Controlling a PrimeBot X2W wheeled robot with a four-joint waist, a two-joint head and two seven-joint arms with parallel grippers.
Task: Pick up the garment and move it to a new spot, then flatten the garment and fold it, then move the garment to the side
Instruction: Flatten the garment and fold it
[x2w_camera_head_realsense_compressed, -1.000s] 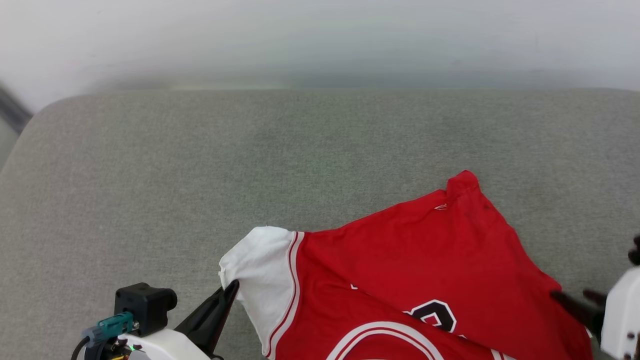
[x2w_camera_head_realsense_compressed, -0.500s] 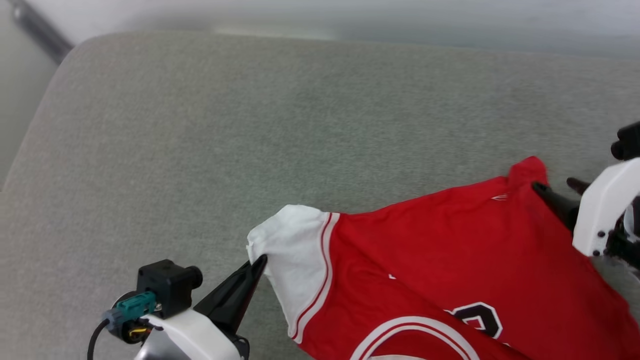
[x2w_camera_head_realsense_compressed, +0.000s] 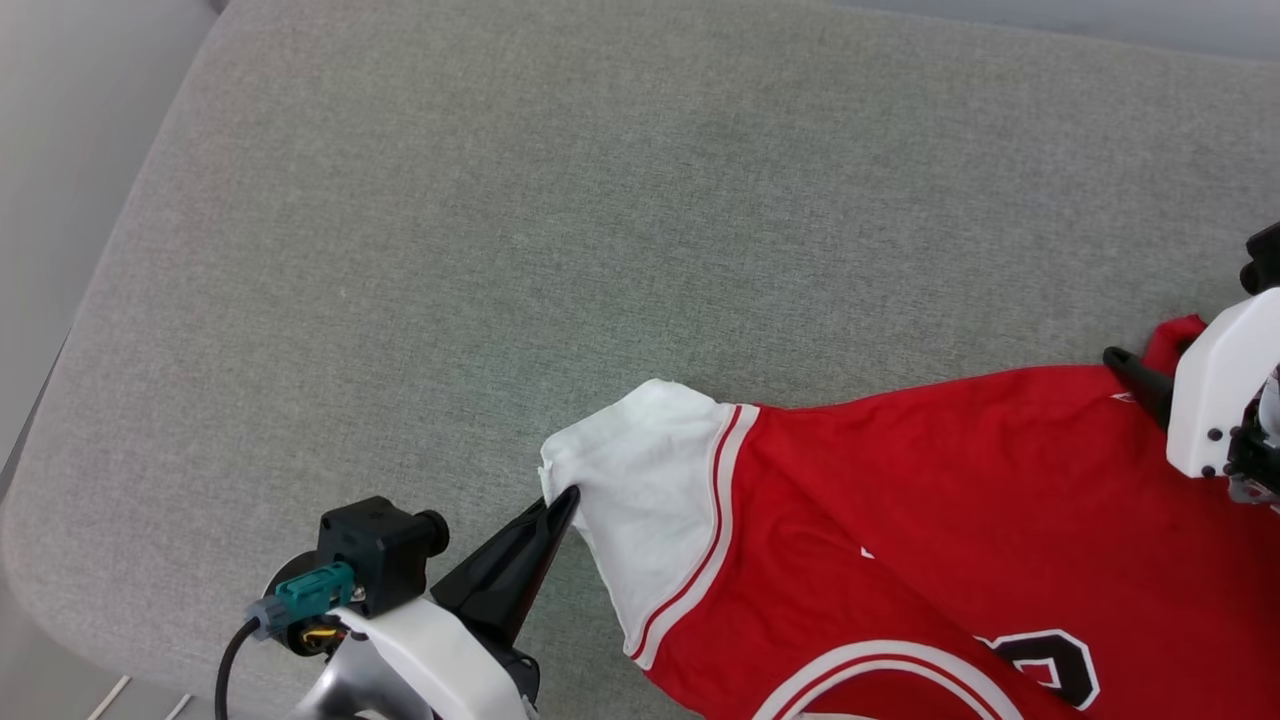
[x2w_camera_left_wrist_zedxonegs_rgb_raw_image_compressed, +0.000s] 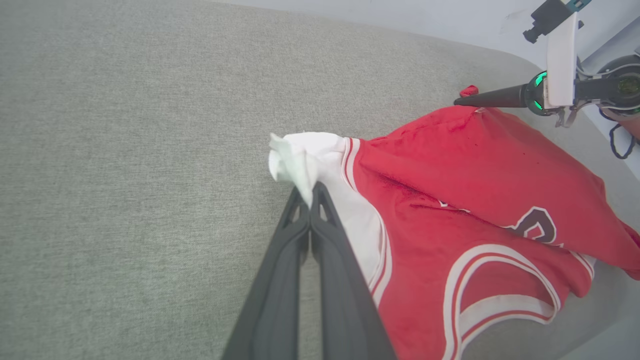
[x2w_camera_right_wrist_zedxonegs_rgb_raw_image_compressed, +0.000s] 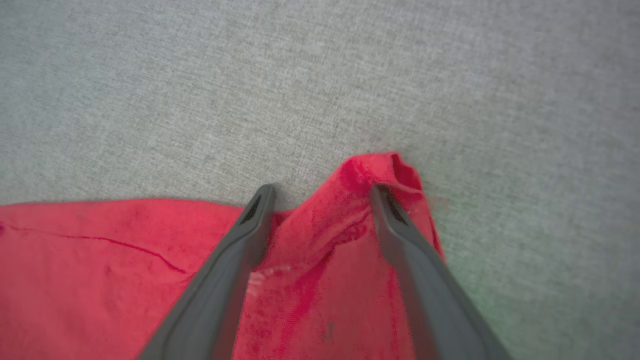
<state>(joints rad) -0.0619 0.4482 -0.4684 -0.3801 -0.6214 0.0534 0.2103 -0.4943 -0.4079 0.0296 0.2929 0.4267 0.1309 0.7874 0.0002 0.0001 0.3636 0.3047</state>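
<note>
"How far along was it?"

"Barely begun, I'd say. The shirt lay rumpled toward the near right of the grey cushion, neither flat nor folded."

"And the grippers?"

"The left gripper was pinched shut on the white sleeve. The right gripper straddled a raised red fold, jaws apart, gripping nothing. Moving, flattening, folding all looked left."

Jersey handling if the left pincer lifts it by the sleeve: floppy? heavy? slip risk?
Likely very floppy: the garment drapes in soft folds, and the white sleeve bunches where the left pincer pinches it. Probably light: the fabric looks thin and creases easily. It may drag on the textured grey cushion rather than slide.
</note>
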